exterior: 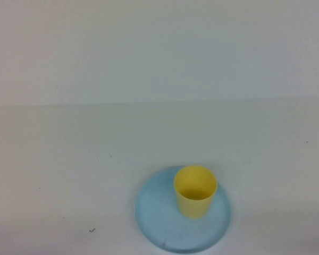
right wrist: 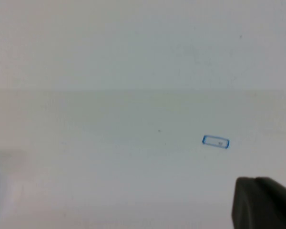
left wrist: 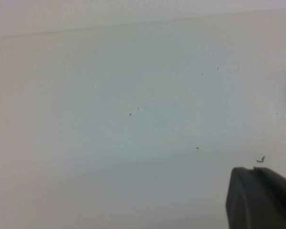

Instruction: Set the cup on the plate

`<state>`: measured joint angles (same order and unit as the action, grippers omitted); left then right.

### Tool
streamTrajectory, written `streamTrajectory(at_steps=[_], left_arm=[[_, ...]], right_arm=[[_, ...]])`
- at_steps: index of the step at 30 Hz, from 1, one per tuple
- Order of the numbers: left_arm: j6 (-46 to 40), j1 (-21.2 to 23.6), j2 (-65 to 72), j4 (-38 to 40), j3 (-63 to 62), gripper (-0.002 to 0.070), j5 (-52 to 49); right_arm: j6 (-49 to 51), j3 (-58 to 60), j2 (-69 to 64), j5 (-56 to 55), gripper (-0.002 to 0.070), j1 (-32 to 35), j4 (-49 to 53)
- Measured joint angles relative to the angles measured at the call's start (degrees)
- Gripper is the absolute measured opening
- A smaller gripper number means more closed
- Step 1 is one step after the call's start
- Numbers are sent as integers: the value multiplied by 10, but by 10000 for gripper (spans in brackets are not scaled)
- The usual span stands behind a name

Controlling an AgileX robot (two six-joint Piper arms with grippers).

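We see the cup standing upright on the plate, mouth up. It is plain yellow, without a handle, and it narrows a little toward its base. On the plate's face it sits off centre, toward one o'clock, with its far rim close to the plate's far edge. The plate is round and light blue with a shallow raised rim; most of its bare surface lies around seven o'clock of the cup. The plate rests on the white table, low in the high view and a little toward our right, and its near edge just reaches the bottom of that view. A small dark mark lies on the table at about nine o'clock of the plate, well apart from it.

Neither arm shows in the high view. In the left wrist view we find only a dark corner of the left gripper over bare table, with a few specks and a small curled dark scrap just beside it. Its fingers are together and hold nothing. In the right wrist view a similar dark corner of the right gripper hangs over bare table, near a small blue-outlined rectangle on the surface. Its fingers are likewise together, empty. Both grippers are away from cup and plate.
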<state>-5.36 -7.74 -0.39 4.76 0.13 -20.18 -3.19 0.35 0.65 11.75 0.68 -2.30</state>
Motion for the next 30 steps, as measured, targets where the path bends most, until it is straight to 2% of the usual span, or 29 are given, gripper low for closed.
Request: streamTrajectory(at_steps=[6, 10, 30], left_arm=[[0, 0, 0, 0, 0, 0, 0], [0, 0, 0, 0, 0, 0, 0], [0, 0, 0, 0, 0, 0, 0]], right_arm=[[0, 13, 0, 17, 1, 0, 19], [0, 13, 0, 85, 1, 0, 34], [1, 13, 0, 88, 1, 0, 60]])
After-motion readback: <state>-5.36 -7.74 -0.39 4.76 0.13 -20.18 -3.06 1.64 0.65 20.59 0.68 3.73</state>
